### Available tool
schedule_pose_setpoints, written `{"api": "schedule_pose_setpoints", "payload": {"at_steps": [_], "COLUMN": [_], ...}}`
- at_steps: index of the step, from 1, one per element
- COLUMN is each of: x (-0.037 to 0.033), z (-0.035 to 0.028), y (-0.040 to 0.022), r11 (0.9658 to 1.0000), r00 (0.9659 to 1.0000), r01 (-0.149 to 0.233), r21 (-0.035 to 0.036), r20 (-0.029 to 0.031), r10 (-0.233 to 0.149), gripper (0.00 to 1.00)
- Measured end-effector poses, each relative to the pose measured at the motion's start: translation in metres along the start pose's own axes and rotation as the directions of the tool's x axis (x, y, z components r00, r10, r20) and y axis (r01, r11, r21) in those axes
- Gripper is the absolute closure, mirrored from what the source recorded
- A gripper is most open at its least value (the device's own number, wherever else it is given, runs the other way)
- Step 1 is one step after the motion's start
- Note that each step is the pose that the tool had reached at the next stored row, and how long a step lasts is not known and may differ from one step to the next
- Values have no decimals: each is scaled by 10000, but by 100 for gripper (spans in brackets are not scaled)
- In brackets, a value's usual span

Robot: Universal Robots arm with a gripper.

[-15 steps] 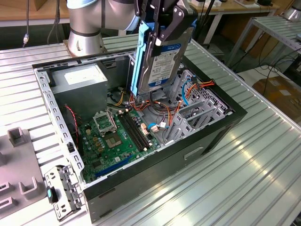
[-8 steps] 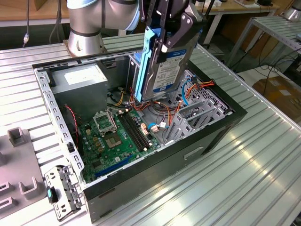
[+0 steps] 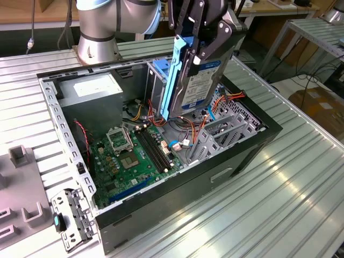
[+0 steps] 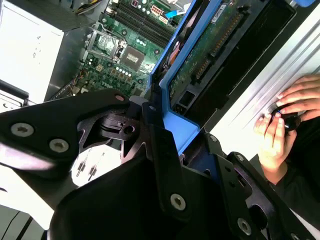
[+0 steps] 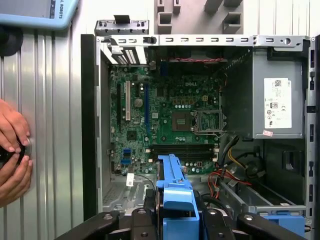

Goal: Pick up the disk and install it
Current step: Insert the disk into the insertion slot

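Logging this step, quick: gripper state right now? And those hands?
Gripper: closed on the disk, held above the open computer case.
Person's hands: on the table, cupped around a small dark object.

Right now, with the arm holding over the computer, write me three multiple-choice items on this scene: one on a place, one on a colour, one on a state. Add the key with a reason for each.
1. Where is the flat, dark rectangular hard disk in its bright blue plastic carrier relative to the open black metal computer case?
A. Lying beside it
B. Held above its open side
C. Beneath it

2. What colour is the large circuit board on the case floor?
A. Green
B. Red
C. White

3. What is the state of the black gripper?
A. Open and empty
B. Shut on the disk
C. Shut on nothing

Key:
1 B: the exterior view shows the disk on edge over the case.
2 A: the board is green in the exterior view and both wrist views.
3 B: in the exterior view the gripper clamps the disk.
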State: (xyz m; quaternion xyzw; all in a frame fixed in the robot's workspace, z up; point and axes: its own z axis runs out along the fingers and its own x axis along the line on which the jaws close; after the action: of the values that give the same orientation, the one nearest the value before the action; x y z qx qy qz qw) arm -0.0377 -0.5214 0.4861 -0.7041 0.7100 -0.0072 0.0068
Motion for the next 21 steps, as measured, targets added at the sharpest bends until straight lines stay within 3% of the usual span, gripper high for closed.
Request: {"api": "schedule_pose_setpoints", "payload": {"at_steps": [8,15,19,21], "x": [-2,95,108,109], "z": [12,31,44,55], "y": [-304,-370,-485,-611], "r11": [10000,9999,9999,9999], "r00": [10000,9999,9999,9999], "r01": [-20,-113,-140,-140], "r21": [-35,-55,-75,-76], "r20": [-3,-3,-7,-4], "r10": [20,113,139,140], "gripper": [63,63,63,63]}}
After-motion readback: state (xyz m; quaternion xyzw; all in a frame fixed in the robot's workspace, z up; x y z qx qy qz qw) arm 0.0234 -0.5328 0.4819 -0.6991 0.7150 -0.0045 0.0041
